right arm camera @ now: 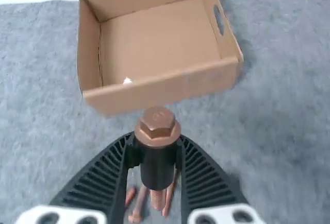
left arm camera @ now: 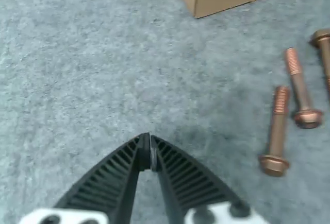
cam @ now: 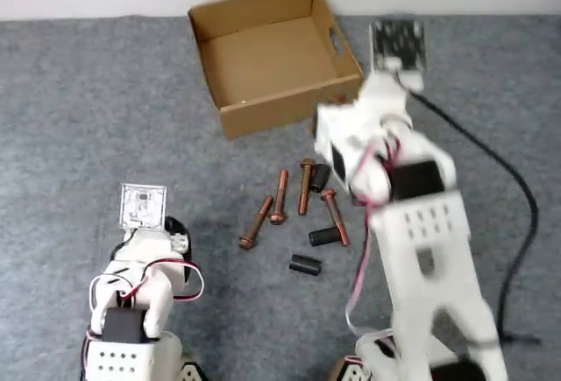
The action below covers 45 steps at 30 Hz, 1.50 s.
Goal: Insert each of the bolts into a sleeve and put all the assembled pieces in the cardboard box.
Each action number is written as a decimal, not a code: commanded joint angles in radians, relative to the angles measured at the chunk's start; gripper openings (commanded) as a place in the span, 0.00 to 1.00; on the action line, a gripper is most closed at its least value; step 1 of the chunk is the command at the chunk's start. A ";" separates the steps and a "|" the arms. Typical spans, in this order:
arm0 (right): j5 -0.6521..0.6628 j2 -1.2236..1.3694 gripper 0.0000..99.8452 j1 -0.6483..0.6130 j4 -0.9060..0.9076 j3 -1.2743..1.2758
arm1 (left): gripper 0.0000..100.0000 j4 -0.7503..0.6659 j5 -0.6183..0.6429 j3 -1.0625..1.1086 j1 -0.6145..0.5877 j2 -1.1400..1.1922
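Gripped tight between the right fingers (right arm camera: 111, 167), head poking out towards the open brown cardboard box (right arm camera: 154, 87) just ahead: a copper-coloured hex-head bolt (right arm camera: 157, 126) seated in a short black cylindrical sleeve (right arm camera: 157, 170). From above, spread over the grey felt worktop (cam: 88, 118) between the arms and short of the box: loose copper bolts (cam: 279, 195) and loose black sleeves (cam: 305, 264), some partly hidden behind the right arm's white body. Pressed together on nothing, low over bare felt with three loose bolts nearby: the left fingers (left arm camera: 118, 172).

— Any writing, labels or numbers to log?
— None legible. Pale square board (cam: 143, 206) on the left wrist, twin board (cam: 397, 41) on the right: marks too fine to read.
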 commanded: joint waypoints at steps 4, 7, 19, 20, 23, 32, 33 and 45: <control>-0.006 0.329 0.01 0.021 -0.012 -0.433 | 0.00 -0.060 -0.020 0.038 -0.037 -0.008; -0.006 0.473 0.01 0.031 -0.065 -0.583 | 0.00 -0.060 -0.018 0.041 -0.061 -0.006; 0.141 0.900 0.01 0.050 -0.328 -0.855 | 0.00 -0.060 -0.018 0.041 -0.089 0.000; 0.153 0.926 0.01 0.051 -0.349 -0.859 | 0.00 -0.060 -0.018 0.041 -0.089 0.000; 0.201 1.010 0.01 0.053 -0.397 -0.859 | 0.00 -0.060 -0.018 0.041 -0.089 0.000; 0.281 1.176 0.01 0.053 -0.367 -0.859 | 0.00 -0.060 -0.018 0.041 -0.087 0.000; 0.282 1.182 0.01 0.053 -0.341 -0.859 | 0.00 -0.060 -0.018 0.041 -0.087 0.000; 0.296 1.135 0.17 0.042 -0.203 -0.924 | 0.00 -0.060 -0.018 0.041 -0.087 0.000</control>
